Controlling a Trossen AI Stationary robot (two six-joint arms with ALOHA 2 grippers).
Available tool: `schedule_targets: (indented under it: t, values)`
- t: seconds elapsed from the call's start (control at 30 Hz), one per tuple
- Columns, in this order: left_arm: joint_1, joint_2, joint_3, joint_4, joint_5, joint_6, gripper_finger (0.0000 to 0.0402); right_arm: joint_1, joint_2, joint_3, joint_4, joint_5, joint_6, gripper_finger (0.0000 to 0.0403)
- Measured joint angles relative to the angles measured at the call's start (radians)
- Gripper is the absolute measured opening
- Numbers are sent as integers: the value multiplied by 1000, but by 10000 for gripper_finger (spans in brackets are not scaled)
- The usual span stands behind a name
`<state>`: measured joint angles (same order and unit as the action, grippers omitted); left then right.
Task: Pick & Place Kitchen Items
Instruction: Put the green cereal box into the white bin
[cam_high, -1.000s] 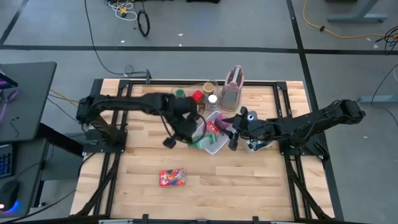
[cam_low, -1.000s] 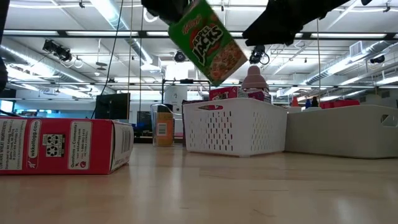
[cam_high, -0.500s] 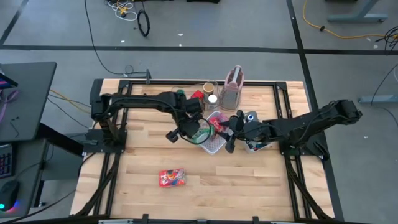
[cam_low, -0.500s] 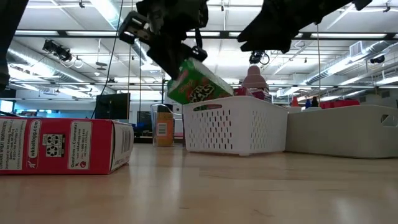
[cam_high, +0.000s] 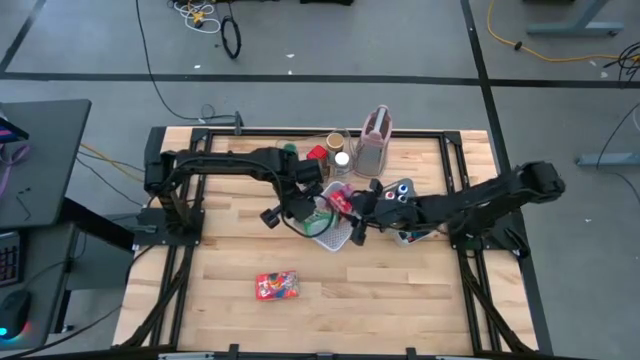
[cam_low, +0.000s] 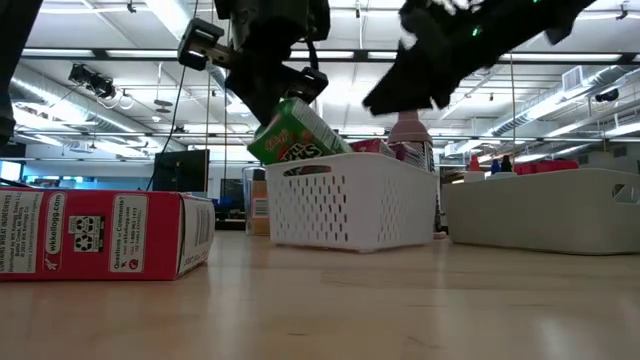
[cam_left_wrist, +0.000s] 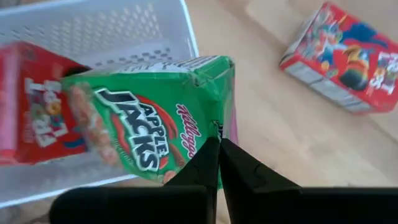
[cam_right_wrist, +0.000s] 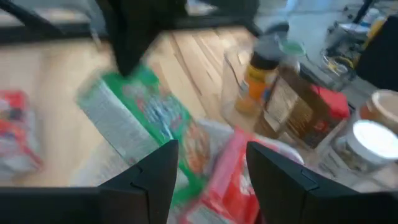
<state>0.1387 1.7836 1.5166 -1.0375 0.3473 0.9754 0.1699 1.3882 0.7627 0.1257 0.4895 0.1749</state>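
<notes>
My left claw (cam_left_wrist: 217, 144) was pinched shut on the green box (cam_left_wrist: 146, 134), tilted over the basket (cam_low: 350, 205) rim at centre frame. Best to lower it fully inside before letting go. My right claw (cam_right_wrist: 208, 165) hung half-wide, empty, beside it.

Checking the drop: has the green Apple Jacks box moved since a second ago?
Yes. The green box has come down in the left claw, from above the white basket to its rim.

left end effector (cam_left_wrist: 217, 146) shut, right end effector (cam_right_wrist: 208, 165) open — mid-table
</notes>
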Motion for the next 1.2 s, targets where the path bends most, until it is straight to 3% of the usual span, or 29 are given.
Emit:
schedule_targets:
  t: [0.3,0.43,0.77,0.87,1.03,1.2]
  values:
    - [-5,2,0,-11,12,13,5,-42,198,11,242,-38,-193,175]
    - [-4,2,0,-10,11,52,12,-41,244,26,246,49,-246,133]
    - [-4,-4,0,29,-38,38,11,-41,256,29,246,-104,-356,22]
    - [-5,-5,0,105,-90,-39,23,-34,256,29,239,-135,-380,8]
    - [-5,-5,1,248,-270,-192,47,-32,257,29,235,-106,-382,6]
    - [-6,-5,1,302,-300,-256,73,-29,257,29,238,-39,-365,11]
